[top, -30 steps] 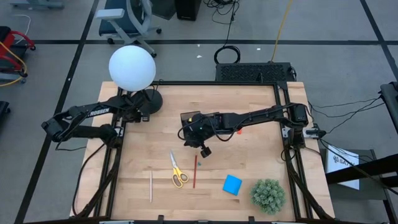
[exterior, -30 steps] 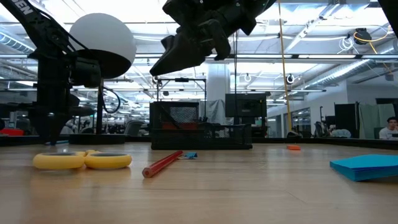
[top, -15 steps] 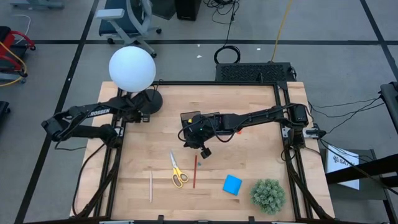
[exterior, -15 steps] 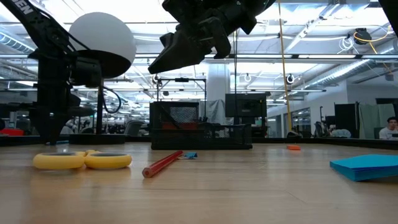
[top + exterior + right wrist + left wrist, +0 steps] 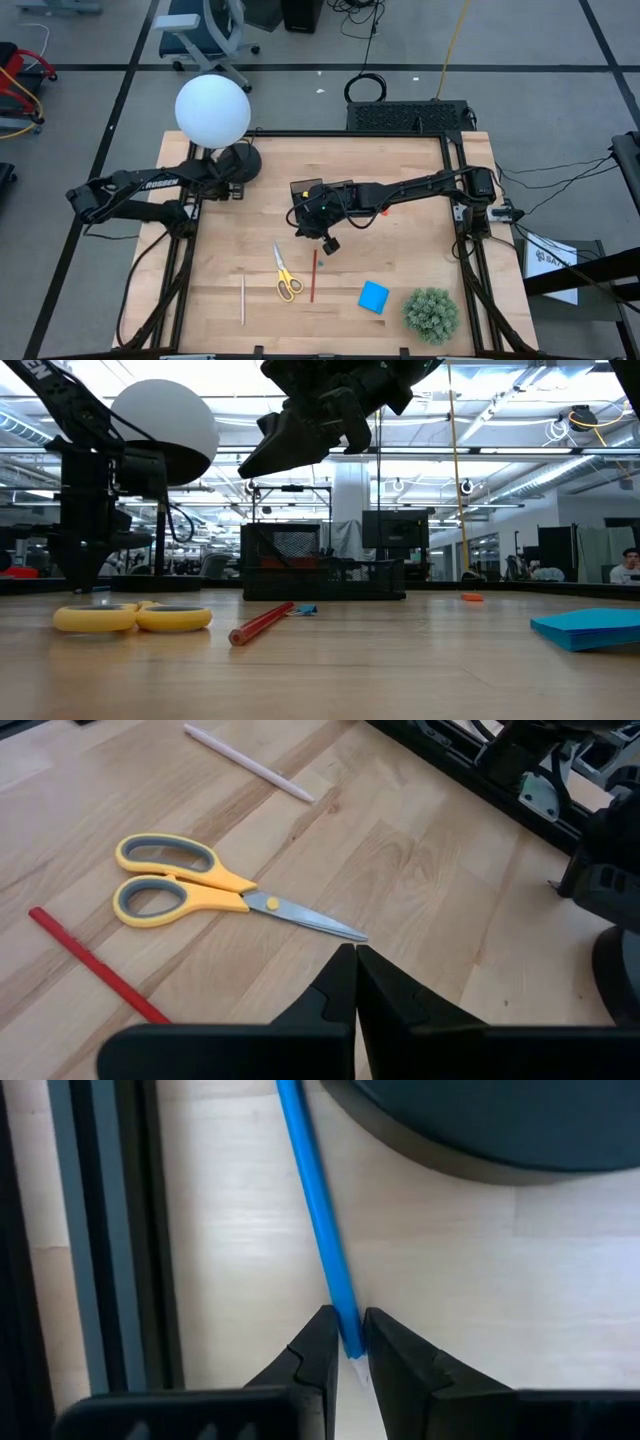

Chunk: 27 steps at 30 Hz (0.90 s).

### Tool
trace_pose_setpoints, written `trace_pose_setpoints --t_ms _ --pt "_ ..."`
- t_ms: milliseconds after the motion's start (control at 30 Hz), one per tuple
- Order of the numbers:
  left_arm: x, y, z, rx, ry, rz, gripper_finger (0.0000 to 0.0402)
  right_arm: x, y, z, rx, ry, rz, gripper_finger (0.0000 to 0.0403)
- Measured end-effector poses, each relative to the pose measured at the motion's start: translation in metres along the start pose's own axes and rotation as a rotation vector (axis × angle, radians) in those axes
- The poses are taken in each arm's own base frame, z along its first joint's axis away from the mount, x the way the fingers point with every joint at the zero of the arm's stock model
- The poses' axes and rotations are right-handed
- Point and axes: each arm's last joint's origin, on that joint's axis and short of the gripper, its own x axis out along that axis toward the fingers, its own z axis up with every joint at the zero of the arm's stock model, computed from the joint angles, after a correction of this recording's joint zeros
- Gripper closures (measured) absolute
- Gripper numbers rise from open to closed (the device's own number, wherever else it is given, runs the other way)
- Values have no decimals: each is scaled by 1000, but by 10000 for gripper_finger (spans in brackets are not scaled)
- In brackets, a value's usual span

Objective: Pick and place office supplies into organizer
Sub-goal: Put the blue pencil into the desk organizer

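In the lower part of the high view the pale pencil lies at the lower left of the table; next to it are the yellow scissors, then the red pencil, and the blue notepad is more to the right, near the green plant ball; all of them rest flat on the wood, apart from each other. Above the red pencil, in the centre of the frame, hangs the right gripper; its jaws are fully closed and hold nothing. Just behind it stands the black organizer; a small red eraser lies to its right. In the upper left of the frame, beside the round lamp base, the left gripper has its fingers part open around the end of a blue pen; the pen lies on the wood.
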Motion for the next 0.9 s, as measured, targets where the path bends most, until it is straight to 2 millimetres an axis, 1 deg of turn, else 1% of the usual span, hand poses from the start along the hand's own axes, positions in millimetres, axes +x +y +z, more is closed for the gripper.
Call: trace_pose_setpoints --t_ms 633,733,900 --pt "-5 -16 -35 60 19 0 346 0 0 0 -1 0 0 403" --pt "-10 -22 -41 89 38 -17 346 0 0 0 -2 0 0 403" --pt "-21 -35 -53 138 102 -97 346 0 0 0 -2 0 0 403"
